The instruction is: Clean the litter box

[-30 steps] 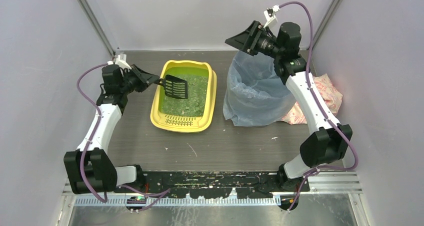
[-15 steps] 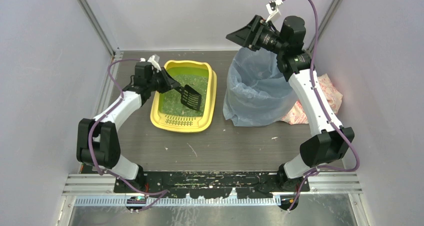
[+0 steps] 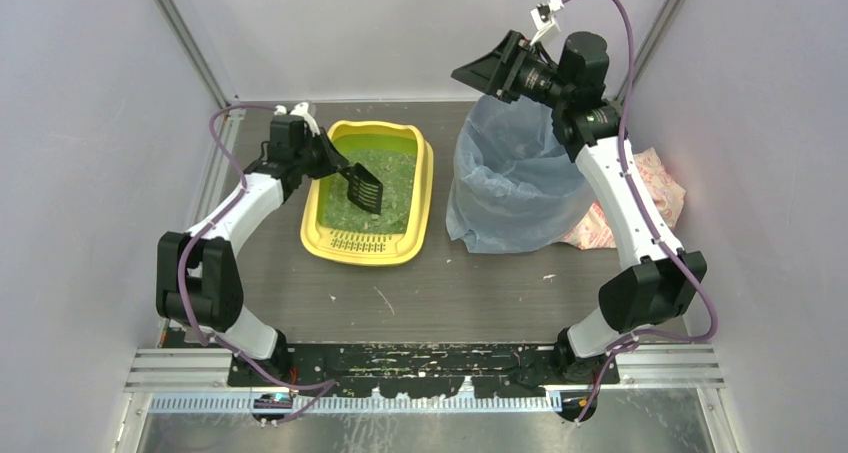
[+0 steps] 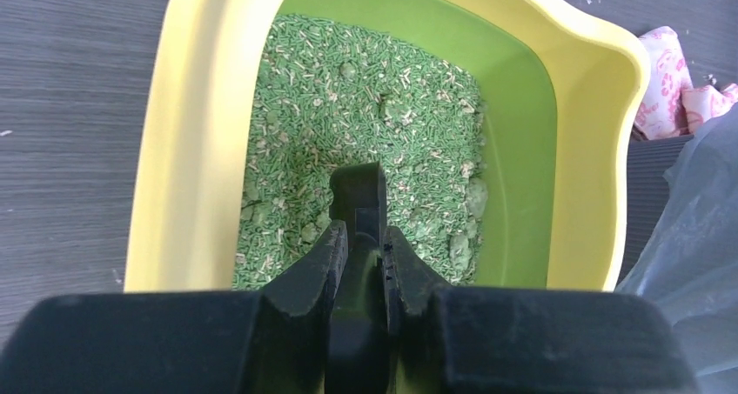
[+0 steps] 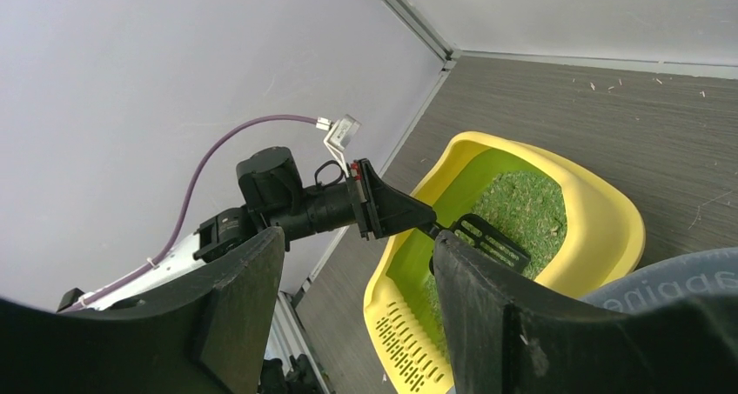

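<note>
The yellow litter box (image 3: pixel 425 188) lies on the table at centre left, its slotted grate toward the near end and green litter (image 3: pixel 392 181) inside. It also shows in the left wrist view (image 4: pixel 187 150) and the right wrist view (image 5: pixel 609 229). My left gripper (image 3: pixel 328 165) is shut on the handle of the black slotted scoop (image 3: pixel 363 189), whose blade hangs over the litter, tilted down. In the left wrist view the scoop (image 4: pixel 358 198) points into the litter with clumps around it. My right gripper (image 3: pixel 478 75) is open and empty, held high above the bin's far rim.
A tall bin lined with a blue translucent bag (image 3: pixel 510 188) stands right of the litter box. A pink and white patterned packet (image 3: pixel 660 198) lies behind the right arm. Small crumbs are scattered on the dark table (image 3: pixel 440 293). Grey walls close in on three sides.
My left arm has swung in from the left and carried the scoop lower over the litter, the blade tilting down. The right arm has barely moved.
</note>
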Motion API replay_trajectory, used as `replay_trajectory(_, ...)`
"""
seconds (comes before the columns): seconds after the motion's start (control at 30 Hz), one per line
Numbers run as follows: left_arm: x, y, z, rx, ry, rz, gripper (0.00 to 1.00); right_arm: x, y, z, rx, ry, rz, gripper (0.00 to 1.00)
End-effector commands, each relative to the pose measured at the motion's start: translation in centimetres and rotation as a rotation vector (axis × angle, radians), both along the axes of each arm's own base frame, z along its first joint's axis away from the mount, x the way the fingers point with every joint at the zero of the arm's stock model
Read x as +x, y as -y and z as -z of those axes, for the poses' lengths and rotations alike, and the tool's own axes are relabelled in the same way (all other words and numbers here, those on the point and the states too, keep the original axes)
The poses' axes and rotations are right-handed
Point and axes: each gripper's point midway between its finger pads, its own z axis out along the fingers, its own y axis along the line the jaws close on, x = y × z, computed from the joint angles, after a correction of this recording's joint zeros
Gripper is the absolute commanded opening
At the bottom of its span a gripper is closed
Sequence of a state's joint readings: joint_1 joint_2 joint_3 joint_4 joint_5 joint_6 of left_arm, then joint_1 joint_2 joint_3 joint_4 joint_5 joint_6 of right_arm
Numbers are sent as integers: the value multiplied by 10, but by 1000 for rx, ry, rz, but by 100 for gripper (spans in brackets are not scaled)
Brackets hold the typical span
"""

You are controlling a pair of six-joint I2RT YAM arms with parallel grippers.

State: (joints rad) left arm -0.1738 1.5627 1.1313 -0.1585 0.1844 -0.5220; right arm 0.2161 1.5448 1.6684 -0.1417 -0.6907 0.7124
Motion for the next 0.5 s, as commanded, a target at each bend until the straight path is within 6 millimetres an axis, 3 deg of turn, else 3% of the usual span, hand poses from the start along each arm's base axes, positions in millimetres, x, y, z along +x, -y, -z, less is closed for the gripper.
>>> replay_trajectory(0.0,11,-19,-18,110,49,-29,0,-2,-2,-22,27,71,-15,68)
replay_trajectory(0.13,14,-12,-29,70,67,-20,0,-1,-4,-23,41,71,-24,68)
replay_trajectory(0.33,15,-16,-21,75,64,-43,0,0,-6,-21,40,70,-38,68)
replay_trajectory(0.47,21,-17,-26,111,81,-28,0,0,-6,-17,37,63,-45,68)
